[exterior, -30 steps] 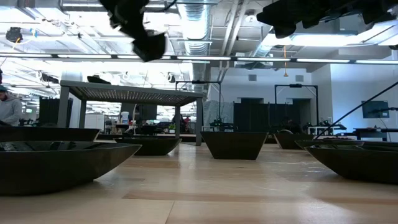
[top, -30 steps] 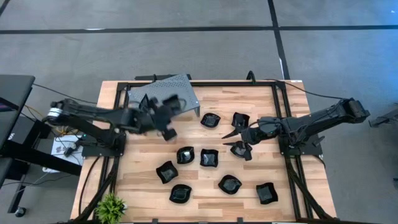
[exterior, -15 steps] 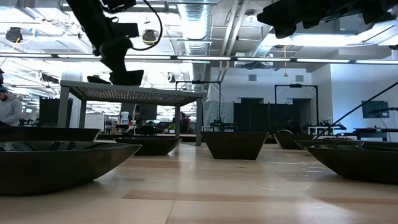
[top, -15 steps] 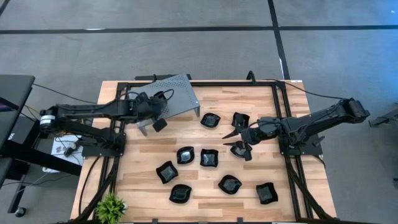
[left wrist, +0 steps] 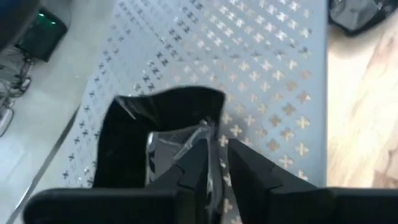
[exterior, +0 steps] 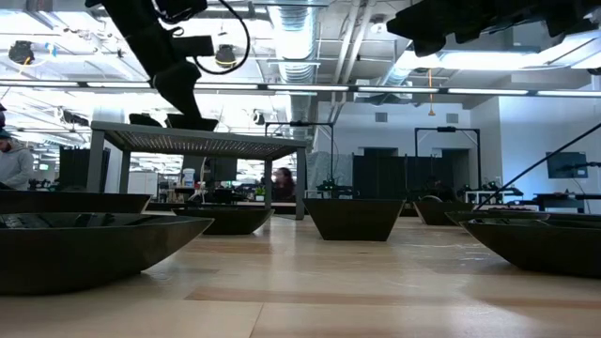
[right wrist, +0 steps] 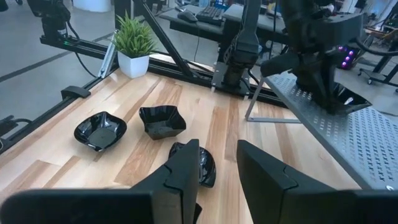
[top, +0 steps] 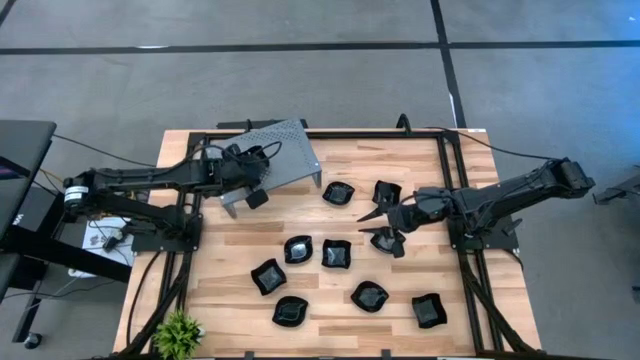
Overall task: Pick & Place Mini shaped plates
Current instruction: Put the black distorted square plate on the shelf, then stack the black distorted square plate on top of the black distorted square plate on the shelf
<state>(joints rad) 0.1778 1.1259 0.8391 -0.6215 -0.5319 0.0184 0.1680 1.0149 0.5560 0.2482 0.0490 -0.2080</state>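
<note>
One mini shaped plate, glossy black, sits on the grey perforated stand near its near edge. My left gripper slants down over this plate's rim with a narrow gap between its fingers, one finger over the dish and one outside. Several more black plates lie on the wooden table. My right gripper hovers open above the table right of centre, over a plate, with nothing between its fingers. My left gripper has its fingers on either side of the plate's rim, slanting down from the table's left. The stand shows through the gap, and I cannot tell whether a finger touches the rim. The plate rests by its base on the stand's top.
The stand is at the table's far left on thin legs. A black frame runs round the tabletop. A potted plant sits at the near left corner. Bare wood lies between the stand and the plates.
My left gripper has carried the plate toward the table's left edge and down, from high above the table to the stand. The plate now lies on the stand's top. My right arm has kept still.
</note>
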